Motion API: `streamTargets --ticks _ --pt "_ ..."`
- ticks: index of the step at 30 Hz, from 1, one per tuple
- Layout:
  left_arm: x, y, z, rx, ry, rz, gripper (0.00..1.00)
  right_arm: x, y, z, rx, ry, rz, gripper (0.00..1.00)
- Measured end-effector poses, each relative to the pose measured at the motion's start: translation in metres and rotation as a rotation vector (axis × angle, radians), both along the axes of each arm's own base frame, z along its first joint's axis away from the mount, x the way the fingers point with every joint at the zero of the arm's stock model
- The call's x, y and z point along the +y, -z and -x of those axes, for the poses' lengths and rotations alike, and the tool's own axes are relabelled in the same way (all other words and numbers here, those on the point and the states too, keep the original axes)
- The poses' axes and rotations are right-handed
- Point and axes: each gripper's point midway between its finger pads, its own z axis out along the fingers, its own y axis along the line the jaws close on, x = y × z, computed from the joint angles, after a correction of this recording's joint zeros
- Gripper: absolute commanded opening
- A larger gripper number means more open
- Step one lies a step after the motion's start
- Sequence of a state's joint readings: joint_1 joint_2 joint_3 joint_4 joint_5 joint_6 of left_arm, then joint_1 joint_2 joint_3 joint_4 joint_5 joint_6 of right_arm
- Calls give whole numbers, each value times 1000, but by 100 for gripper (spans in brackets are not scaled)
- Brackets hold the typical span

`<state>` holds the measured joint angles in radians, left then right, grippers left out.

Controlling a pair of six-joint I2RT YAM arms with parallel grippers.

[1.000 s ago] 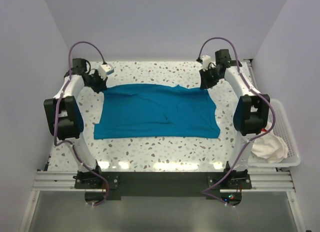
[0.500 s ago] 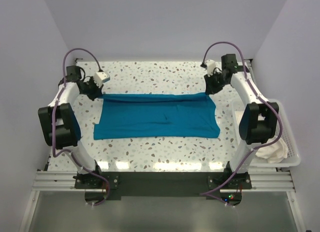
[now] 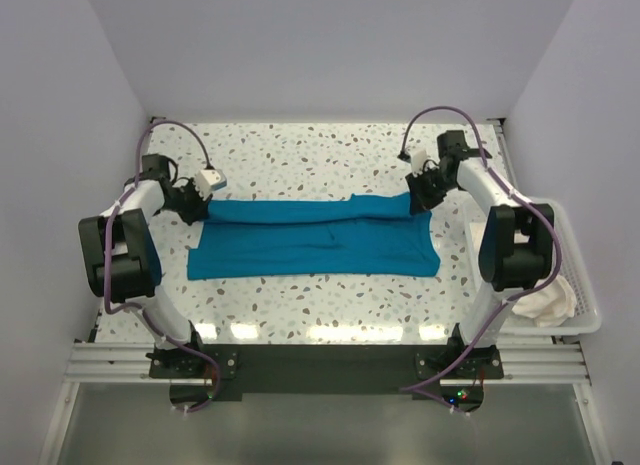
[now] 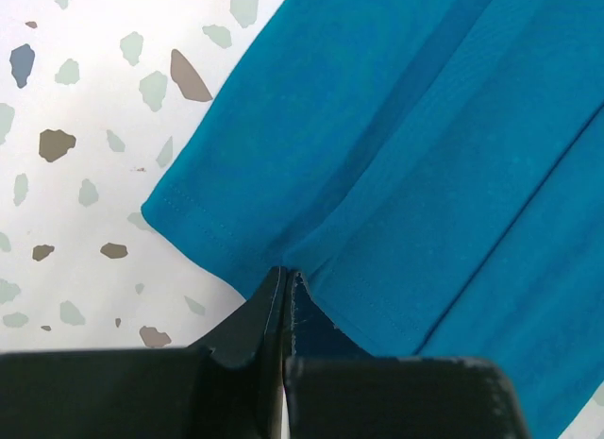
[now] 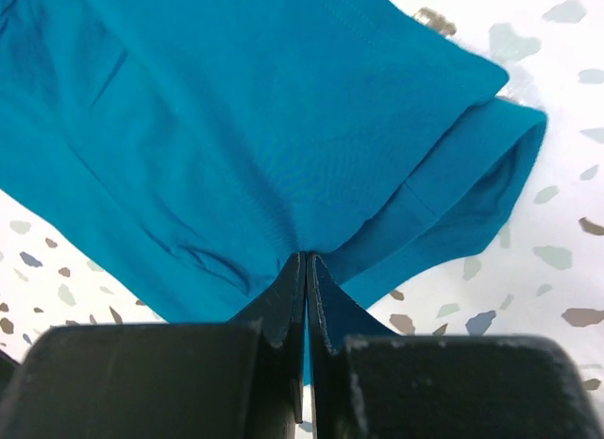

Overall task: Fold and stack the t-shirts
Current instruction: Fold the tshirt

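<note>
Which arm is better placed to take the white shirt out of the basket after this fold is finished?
Right. The basket with the white shirt stands beside the right arm; the left arm is across the table. Both jaws are now shut on the teal shirt.

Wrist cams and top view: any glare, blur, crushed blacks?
Top external: glare patches on the table along its near edge, rest evenly lit. Left wrist: t-shirt stitching sharp, left gripper nearly black. Right wrist: weave crisp, right gripper dark, featureless.
</note>
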<state>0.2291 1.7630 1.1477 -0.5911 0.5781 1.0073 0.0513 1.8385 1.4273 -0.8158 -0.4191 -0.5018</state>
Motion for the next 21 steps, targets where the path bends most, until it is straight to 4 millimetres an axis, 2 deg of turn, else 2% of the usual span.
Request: streamTargets --ticks 9,15,21 --pt "2 0 -1 -6 2 -13 0 2 15 22 57 -7 3 0" --pt "3 -2 -4 -13 0 -15 0 4 12 23 52 -7 1 0" --pt "7 -16 -21 -58 2 -26 0 5 3 22 35 -7 -4 0"
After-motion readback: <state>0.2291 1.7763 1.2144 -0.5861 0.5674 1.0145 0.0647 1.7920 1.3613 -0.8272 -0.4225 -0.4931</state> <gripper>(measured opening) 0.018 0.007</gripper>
